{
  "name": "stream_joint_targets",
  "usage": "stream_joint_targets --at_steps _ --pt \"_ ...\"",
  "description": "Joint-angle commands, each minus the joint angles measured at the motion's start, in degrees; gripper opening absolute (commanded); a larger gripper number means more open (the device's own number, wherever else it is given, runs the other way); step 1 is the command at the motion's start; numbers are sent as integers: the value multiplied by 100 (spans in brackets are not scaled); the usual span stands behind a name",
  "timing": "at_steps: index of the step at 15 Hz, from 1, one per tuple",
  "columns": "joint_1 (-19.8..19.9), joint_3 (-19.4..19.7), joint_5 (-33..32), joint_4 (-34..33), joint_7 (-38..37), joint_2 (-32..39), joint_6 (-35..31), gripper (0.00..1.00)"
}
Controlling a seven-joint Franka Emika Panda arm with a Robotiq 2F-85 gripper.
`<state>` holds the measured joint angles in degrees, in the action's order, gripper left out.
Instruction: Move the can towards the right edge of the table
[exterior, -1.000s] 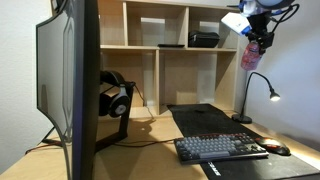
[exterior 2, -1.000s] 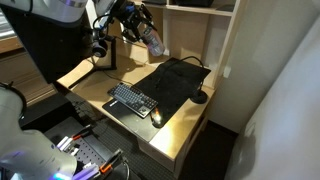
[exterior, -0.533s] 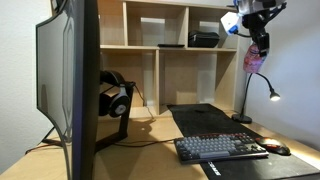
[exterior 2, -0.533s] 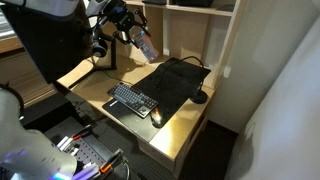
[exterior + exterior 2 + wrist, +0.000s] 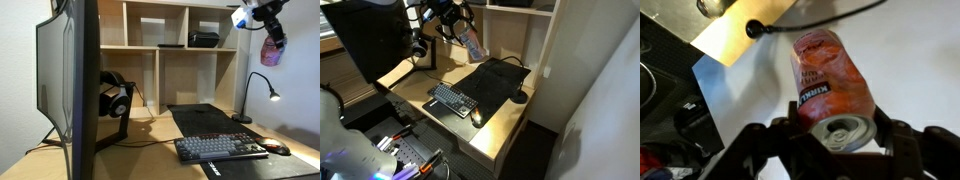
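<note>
Gripping the can point(image 5: 830, 85) at its silvery end, with the hand point(image 5: 835, 128) closed snugly on both sides. Hanging high over the back of the tabletop point(image 5: 150, 130), toward the corner by the lamp point(image 5: 262, 85), well clear of the surface. Drifted sideways toward that edge over the last second, slightly higher too. Probably mid-carry, with lowering and letting go yet to come.

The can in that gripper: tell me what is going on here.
The robot arm has the can clamped in its gripper, with the jaws closed on either side of it near the silvery top. In both exterior views it hangs high in the air, well clear of the table, and in an exterior view it sits above the desk lamp. It has not been set down yet. The keyboard and black mat lie below it.
</note>
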<state>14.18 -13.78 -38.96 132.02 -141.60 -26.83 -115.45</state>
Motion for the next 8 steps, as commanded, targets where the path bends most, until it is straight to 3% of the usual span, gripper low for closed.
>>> stream_joint_targets --at_steps 1,5,8 --pt "153 828 -280 -400 -87 134 487 43" --pt "96 1827 116 -207 551 582 304 43" --pt "62 2112 666 84 667 1183 193 43"
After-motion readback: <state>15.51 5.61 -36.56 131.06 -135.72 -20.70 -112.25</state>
